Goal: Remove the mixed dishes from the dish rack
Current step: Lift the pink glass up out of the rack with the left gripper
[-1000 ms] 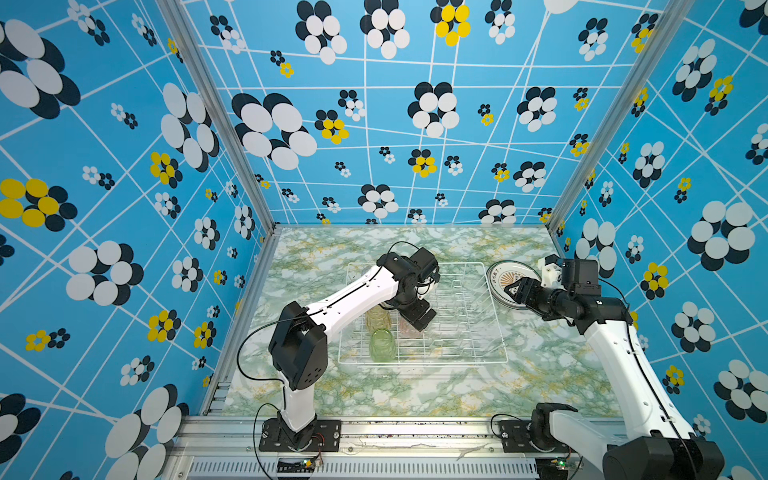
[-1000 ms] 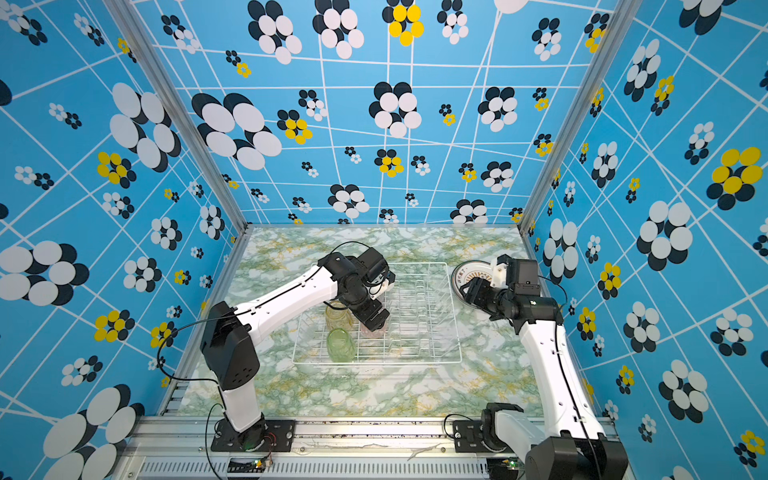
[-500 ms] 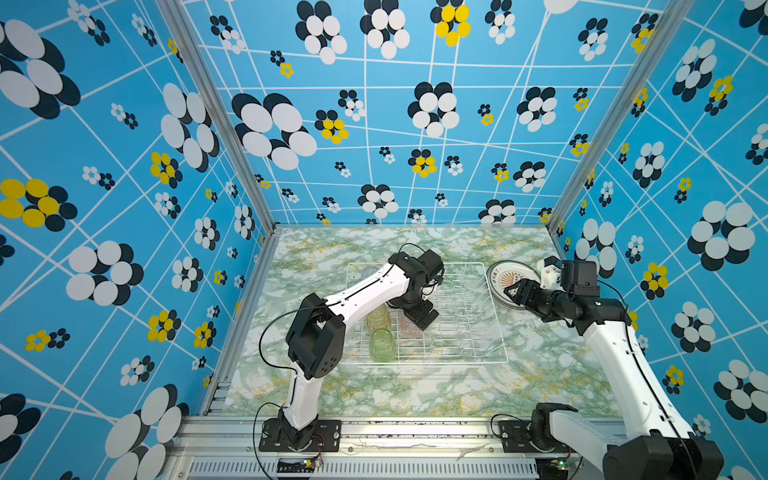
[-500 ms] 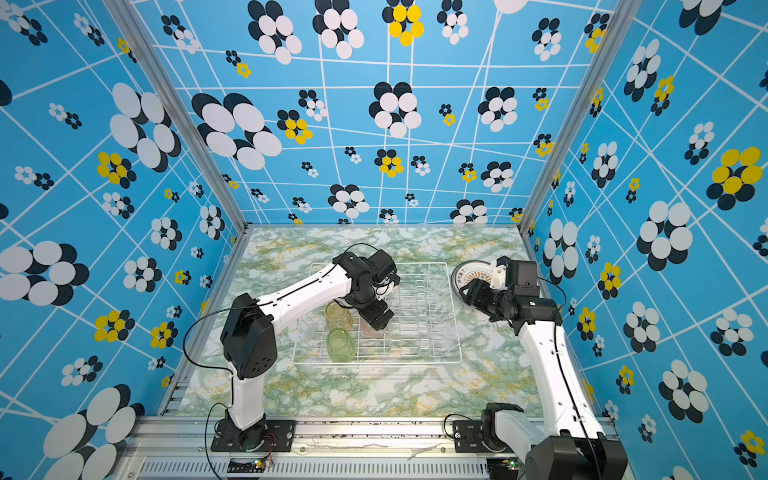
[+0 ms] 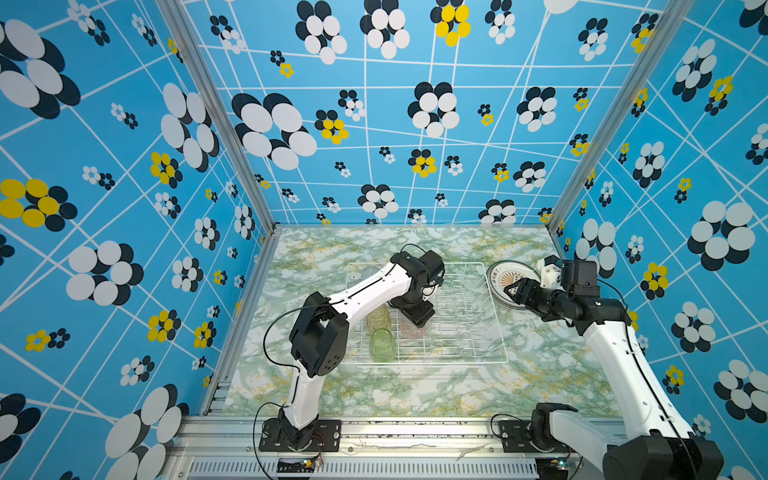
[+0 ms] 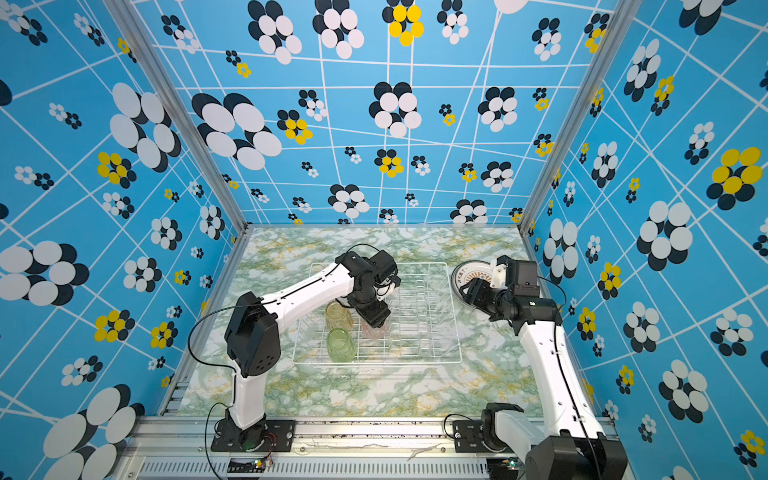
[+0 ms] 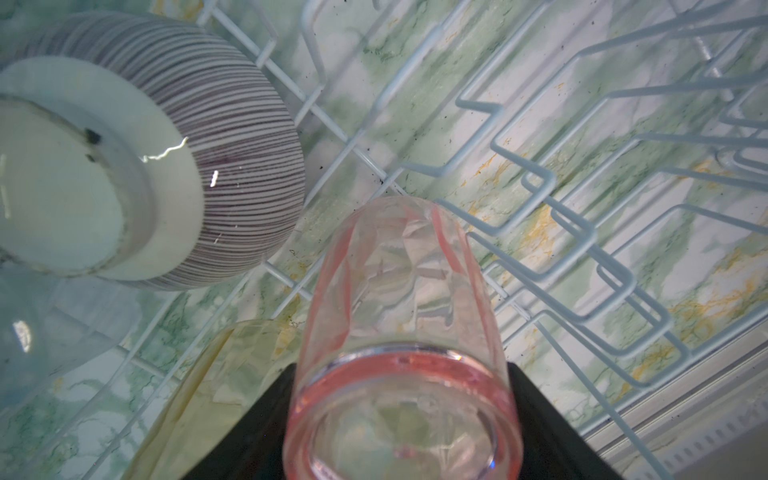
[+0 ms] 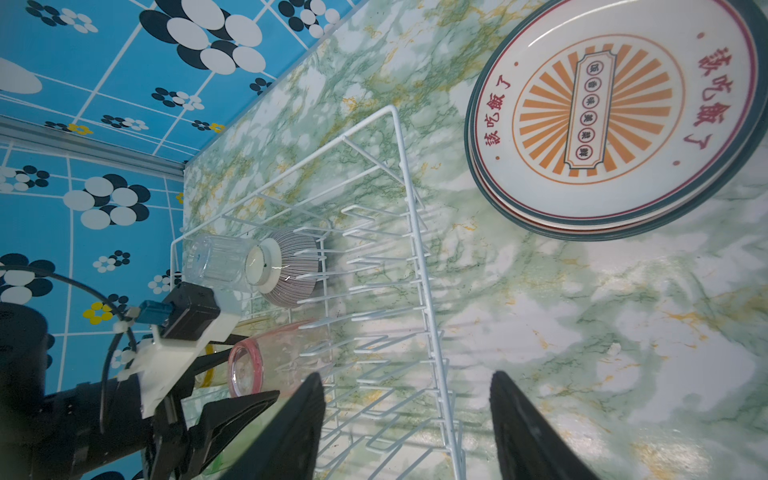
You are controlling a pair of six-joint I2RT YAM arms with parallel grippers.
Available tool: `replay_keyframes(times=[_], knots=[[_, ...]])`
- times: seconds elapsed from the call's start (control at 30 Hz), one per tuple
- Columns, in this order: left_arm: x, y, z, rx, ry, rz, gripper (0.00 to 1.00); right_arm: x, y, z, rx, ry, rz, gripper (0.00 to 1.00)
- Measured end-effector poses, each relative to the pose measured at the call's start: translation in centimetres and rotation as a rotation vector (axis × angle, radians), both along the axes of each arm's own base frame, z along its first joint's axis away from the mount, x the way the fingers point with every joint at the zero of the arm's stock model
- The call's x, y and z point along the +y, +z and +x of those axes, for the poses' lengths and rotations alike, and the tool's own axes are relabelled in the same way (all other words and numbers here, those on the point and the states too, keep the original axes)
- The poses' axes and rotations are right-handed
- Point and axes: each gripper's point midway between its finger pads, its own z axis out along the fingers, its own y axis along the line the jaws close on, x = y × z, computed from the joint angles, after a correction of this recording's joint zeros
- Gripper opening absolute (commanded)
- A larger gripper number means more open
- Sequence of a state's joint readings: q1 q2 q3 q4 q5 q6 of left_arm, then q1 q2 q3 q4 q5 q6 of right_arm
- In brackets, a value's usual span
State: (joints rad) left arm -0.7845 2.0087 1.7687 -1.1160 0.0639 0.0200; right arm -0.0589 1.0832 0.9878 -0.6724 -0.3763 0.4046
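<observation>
Clock read in both top views, 12 toward the back wall.

The dish rack (image 5: 461, 324) (image 6: 424, 324) sits mid-table (image 5: 415, 390). Its 3 o'clock half is rows of plate prongs (image 7: 561, 232). The dishes sit in its 9 o'clock half.

- The pink tumbler (image 5: 409, 332) (image 7: 399, 291) is near the rack's centre, base up. The left gripper (image 7: 401, 370) sits over it, one finger (image 7: 266, 415) on each side of the base end, close against the sides. Cannot tell whether they press on it.
- The amber tumbler (image 5: 377, 320) (image 7: 199, 395) is just beside it at 9 o'clock, crowding that finger.
- The green tumbler (image 5: 382, 345) is at its 7 o'clock, near the rack's front wall.
- The striped bowl (image 7: 145, 158) is foot up at its 12 o'clock, apart from it. The left arm covers the bowl in both top views.
- The clear tumbler (image 8: 216, 259) is just beside the bowl, in the rack's 10 o'clock corner.
- The prongs begin just at 3 o'clock of the pink tumbler.

A stack of printed plates (image 5: 505, 272) (image 8: 615, 116) lies flat on the table at 2 o'clock of the rack, outside it, near its wall. The right gripper (image 5: 515, 291) (image 8: 405, 374) hangs at the stack's 5 o'clock edge, fingers wide apart with nothing between them. Its wrist view shows marble and the rack's wall through the gap.
</observation>
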Motion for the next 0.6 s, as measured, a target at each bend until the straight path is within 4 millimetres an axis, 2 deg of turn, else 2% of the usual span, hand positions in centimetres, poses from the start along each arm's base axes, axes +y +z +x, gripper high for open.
replay_keyframes(times=[0.17, 0.33, 0.47, 0.6], knots=[[0.1, 0.1, 0.2, 0.009, 0.011, -0.014, 0.56, 0.4, 0.1, 0.0, -0.004, 0.015, 0.017, 0.64], [0.8, 1.2, 0.8, 0.037, 0.051, -0.080, 0.56, 1.8, 1.0, -0.6, -0.044, 0.073, 0.085, 0.61], [1.5, 3.6, 1.2, 0.041, 0.094, -0.176, 0.56, 3.6, 2.6, -1.7, -0.093, 0.139, 0.171, 0.54], [1.6, 7.2, 1.2, 0.037, 0.122, -0.322, 0.55, 6.0, 4.2, -3.1, -0.144, 0.238, 0.281, 0.48]])
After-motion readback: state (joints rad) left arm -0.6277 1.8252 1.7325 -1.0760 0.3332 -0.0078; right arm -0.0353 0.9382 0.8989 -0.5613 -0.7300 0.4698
